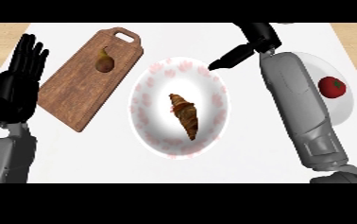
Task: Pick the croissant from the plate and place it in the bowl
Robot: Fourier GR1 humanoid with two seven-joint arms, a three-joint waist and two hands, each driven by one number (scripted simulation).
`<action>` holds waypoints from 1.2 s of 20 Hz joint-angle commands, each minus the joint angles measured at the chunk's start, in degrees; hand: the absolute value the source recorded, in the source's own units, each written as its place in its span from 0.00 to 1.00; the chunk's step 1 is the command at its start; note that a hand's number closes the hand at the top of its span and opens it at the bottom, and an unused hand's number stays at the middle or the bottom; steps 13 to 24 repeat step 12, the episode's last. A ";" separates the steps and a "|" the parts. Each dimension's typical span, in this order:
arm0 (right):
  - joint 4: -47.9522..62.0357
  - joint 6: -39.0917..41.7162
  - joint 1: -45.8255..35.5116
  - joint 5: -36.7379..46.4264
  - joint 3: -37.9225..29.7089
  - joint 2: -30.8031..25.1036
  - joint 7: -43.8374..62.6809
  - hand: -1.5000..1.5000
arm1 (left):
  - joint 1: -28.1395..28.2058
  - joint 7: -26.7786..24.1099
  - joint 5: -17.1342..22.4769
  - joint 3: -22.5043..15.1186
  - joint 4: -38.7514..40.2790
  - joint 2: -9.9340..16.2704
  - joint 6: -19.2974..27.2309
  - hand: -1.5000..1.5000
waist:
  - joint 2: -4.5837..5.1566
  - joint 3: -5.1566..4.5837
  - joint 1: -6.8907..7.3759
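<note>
Croissant lying in middle of pink-patterned white dish; plate or bowl not determinable. Right hand at far rim, fingers extended, holding nothing. Left hand resting spread at left edge. Judged light, flaky, easily crushed; best taken across thick middle.

Bright, even light fills the white worktop, and hardly any shadow lies beneath the things on it. The plate fades softly into the worktop at its rim, and the round plate looks stretched taller than wide.
</note>
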 commanded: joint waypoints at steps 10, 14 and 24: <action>23.78 13.29 -6.82 -4.46 -10.84 -20.58 -14.55 0.00 | -0.23 -0.37 1.32 -0.27 -2.14 -0.59 -1.40 0.50 | 1.23 0.13 3.24; 25.55 15.10 -5.50 -3.44 -10.00 -20.86 -18.52 0.00 | -4.13 -0.23 -0.93 -1.00 1.63 -0.66 0.37 0.50 | 1.53 0.16 2.33; 25.55 15.10 -5.50 -3.44 -10.00 -20.86 -18.52 0.00 | -4.13 -0.23 -0.93 -1.00 1.63 -0.66 0.37 0.50 | 1.53 0.16 2.33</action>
